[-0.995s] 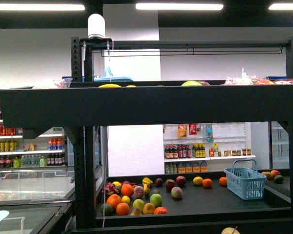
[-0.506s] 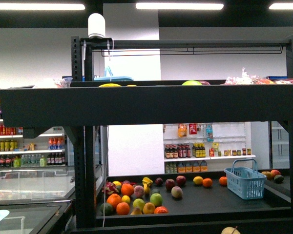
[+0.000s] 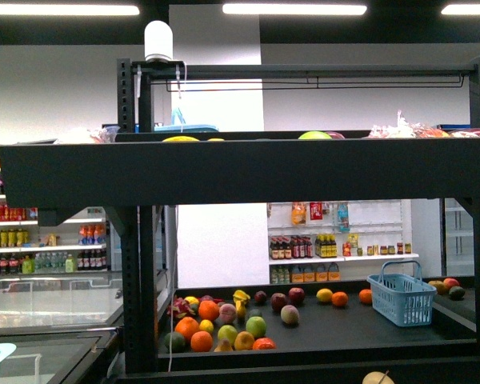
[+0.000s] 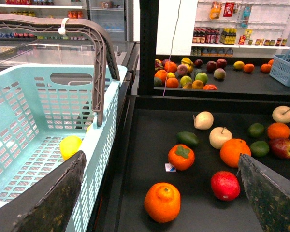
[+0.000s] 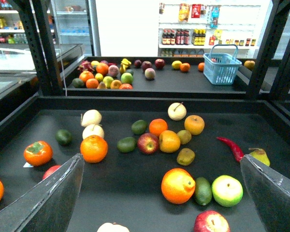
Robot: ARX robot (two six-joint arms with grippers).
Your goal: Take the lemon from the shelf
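the lemon [image 4: 70, 146] lies on the mesh floor of the pale turquoise basket [image 4: 19, 104], close to the wall that faces the shelf [image 4: 135, 159]. it is inside the basket and not on any tray. the basket's brown handle [image 4: 99, 63] stands raised above it. judging from this, the fruit is already off the rack and dropped where it is meant to be collected, so the picking part looks done.

the left gripper [image 4: 162, 155] hangs with its two dark fingers [image 4: 53, 203] spread wide and nothing between them. one finger is over the basket's rim and the other over the dark tray, which fits a hand that has nothing to carry. just past the basket wall, the tray holds a persimmon [image 4: 181, 157], oranges and pale apples, none of them the plain yellow oval.

the right gripper [image 5: 162, 158] is likewise wide apart and empty, poised over the same tray's scatter of fruit, including a red chili [image 5: 230, 147]. it touches nothing, probably idling while the other arm works.

in the front view neither arm shows. only a corner of the basket peeks in at the lower left of the frame, the black rack fills the middle, and a small blue basket [image 3: 401, 299] sits at the lower right on a farther tray.
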